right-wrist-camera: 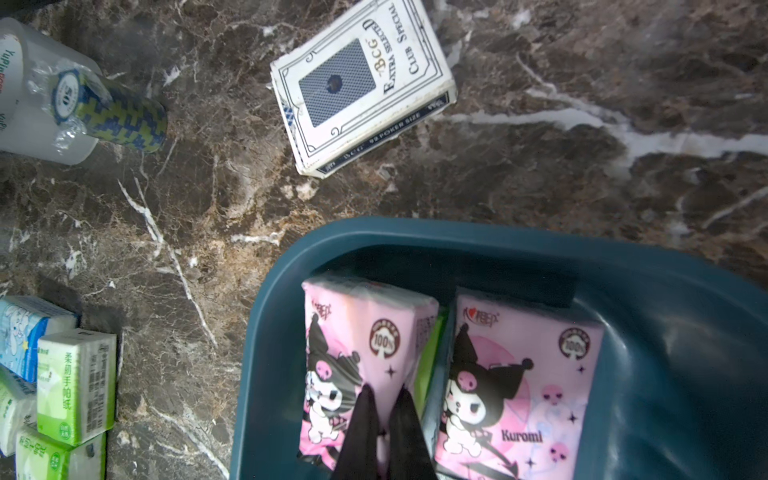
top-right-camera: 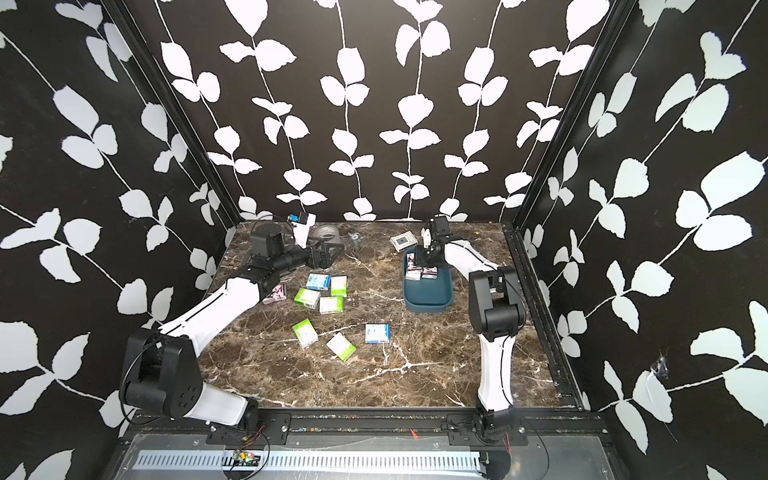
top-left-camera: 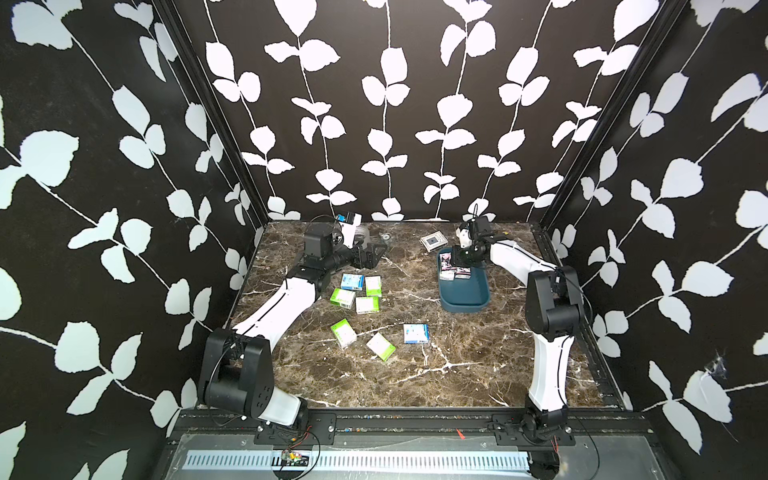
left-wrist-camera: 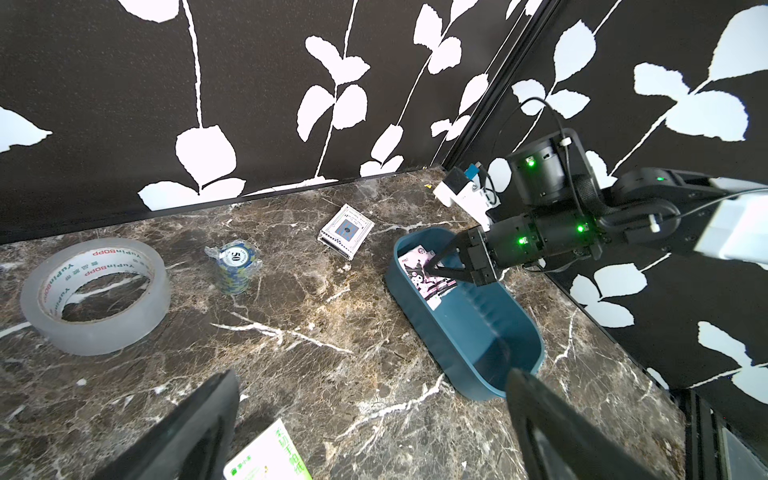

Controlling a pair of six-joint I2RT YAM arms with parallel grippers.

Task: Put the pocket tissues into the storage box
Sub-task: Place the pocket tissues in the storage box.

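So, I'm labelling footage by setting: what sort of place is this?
Probably a robot test booth, not a home: leaf-print backdrop walls, a marble-look tabletop, two arms bolted to a front rail.

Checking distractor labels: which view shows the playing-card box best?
The right wrist view: the playing-card box is large and sharp, its print readable. The left wrist view shows it smaller, near the storage box. In both top views it is a tiny white rectangle.
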